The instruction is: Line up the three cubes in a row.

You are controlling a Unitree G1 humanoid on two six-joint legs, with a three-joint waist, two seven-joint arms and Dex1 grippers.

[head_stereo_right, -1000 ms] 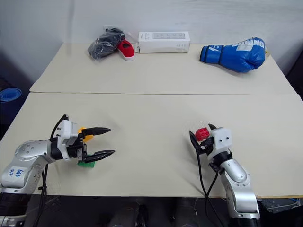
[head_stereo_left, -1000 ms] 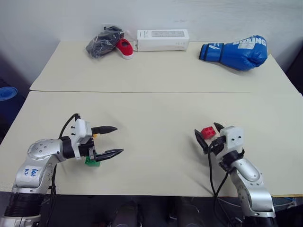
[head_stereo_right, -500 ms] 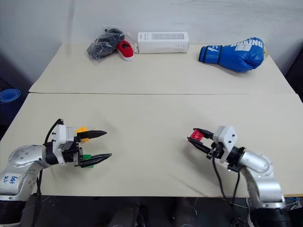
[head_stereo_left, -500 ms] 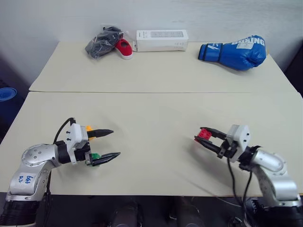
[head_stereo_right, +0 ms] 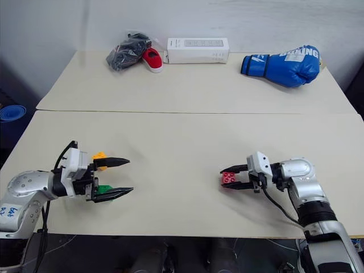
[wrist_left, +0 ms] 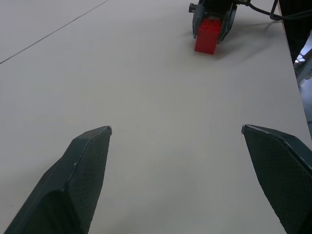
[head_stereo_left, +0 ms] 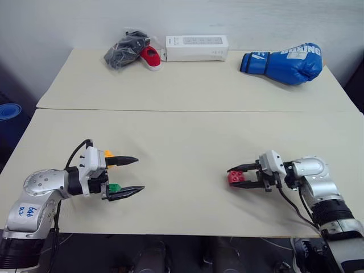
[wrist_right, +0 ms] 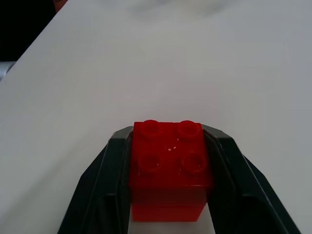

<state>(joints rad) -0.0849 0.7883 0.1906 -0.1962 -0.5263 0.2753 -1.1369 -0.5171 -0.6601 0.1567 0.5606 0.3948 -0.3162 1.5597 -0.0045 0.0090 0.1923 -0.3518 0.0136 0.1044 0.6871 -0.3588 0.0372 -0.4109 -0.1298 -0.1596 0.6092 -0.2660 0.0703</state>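
Observation:
My right gripper (head_stereo_left: 232,177) is shut on the red cube (head_stereo_left: 234,178), which shows studs-up between the black fingers (wrist_right: 109,185). It lies level, pointing toward the table's left, with the cube low at the tabletop. My left gripper (head_stereo_left: 139,174) stands open at the near left, nothing between its fingertips (wrist_left: 92,146), pointing across at the red cube (wrist_left: 206,41). The green cube (head_stereo_left: 115,187) lies on the table under its near finger. The orange-yellow cube (head_stereo_left: 107,153) sits beside its far finger.
Along the far edge lie a blue boxing glove (head_stereo_left: 284,61), a white box (head_stereo_left: 197,48), a red shoe (head_stereo_left: 150,57) and a dark bag (head_stereo_left: 124,50). A seam (head_stereo_left: 187,110) joins the two tables. The near edge runs on the near side of both grippers.
My right gripper has closed on the red cube and swung round from pointing away to pointing left, bringing the cube down near the tabletop. The left gripper has stayed put, open.

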